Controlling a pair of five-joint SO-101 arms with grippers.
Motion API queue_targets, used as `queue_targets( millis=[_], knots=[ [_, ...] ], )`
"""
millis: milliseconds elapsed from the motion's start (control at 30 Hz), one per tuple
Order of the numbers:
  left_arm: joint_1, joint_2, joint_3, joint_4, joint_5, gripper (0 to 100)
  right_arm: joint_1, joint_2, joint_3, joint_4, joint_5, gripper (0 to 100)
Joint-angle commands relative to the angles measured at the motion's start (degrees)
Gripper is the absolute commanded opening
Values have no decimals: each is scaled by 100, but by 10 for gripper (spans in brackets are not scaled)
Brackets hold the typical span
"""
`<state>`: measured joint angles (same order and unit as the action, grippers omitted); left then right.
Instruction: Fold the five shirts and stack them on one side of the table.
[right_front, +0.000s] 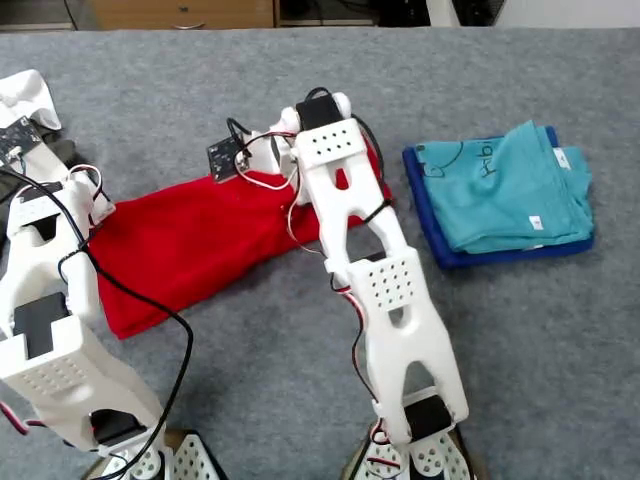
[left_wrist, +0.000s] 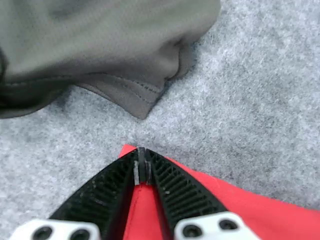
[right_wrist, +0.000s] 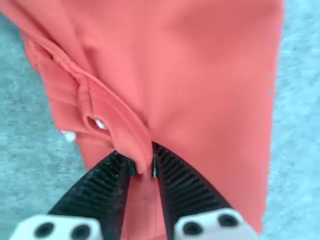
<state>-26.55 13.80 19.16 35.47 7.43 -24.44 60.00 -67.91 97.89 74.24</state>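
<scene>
Red shirt (right_front: 200, 245) lies flat on the grey table (right_front: 520, 340), left of centre, long axis slanting from the near left up toward the far right. It reads as a smooth, partly folded band, with a hem ridge showing at its far end. One arm is at each end. Left gripper (left_wrist: 141, 167): fingers pressed together on the very corner of the red cloth at the shirt's left end, only a sliver pinched. Right gripper (right_wrist: 144, 167): clamped on the raised hem ridge at the far-right end, cloth bunched between the jaws. So the shirt runs away from each gripper toward the other. The coming fold, as I judge it, turns on moving both ends together relative to that long axis — which way cannot be told from here. Finished stack, a teal shirt (right_front: 500, 190) on a blue shirt (right_front: 425, 215), sits to the right, just beside the red shirt's far end and nearer the right arm. Grey shirt (left_wrist: 100, 45) lies crumpled near the left gripper, apart from the red corner. Left's thin pinch looks likelier to slip.
</scene>
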Motion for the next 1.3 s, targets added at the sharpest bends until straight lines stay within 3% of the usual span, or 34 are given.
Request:
queue_targets(
  millis=[0, 200, 400, 500, 600, 933, 1100, 1267],
  knots=[
    [88, -136, -220, -114, -53, 20, -75, 22, -497, 26, 79, 37],
    [88, -136, -220, -114, -53, 20, -66, 136, -936, 9, -176, 245],
    [88, -136, -220, -114, -53, 20, 40, 119, -1525, 53, -360, 249],
    [88, -136, -220, -114, -53, 20, 22, 119, -1789, 466, -387, 192],
    [88, -136, -220, -114, -53, 20, 4, 101, -1895, 431, -1090, 0],
    [79, -136, -220, -114, -53, 20, -303, 110, -1552, 457, -3420, 3],
    [123, -136, -220, -114, -53, 20, -171, -154, -822, 466, -3640, 3],
    [167, -136, -220, -114, -62, 19, -48, -1411, 778, 457, -3631, 3]
  ],
)
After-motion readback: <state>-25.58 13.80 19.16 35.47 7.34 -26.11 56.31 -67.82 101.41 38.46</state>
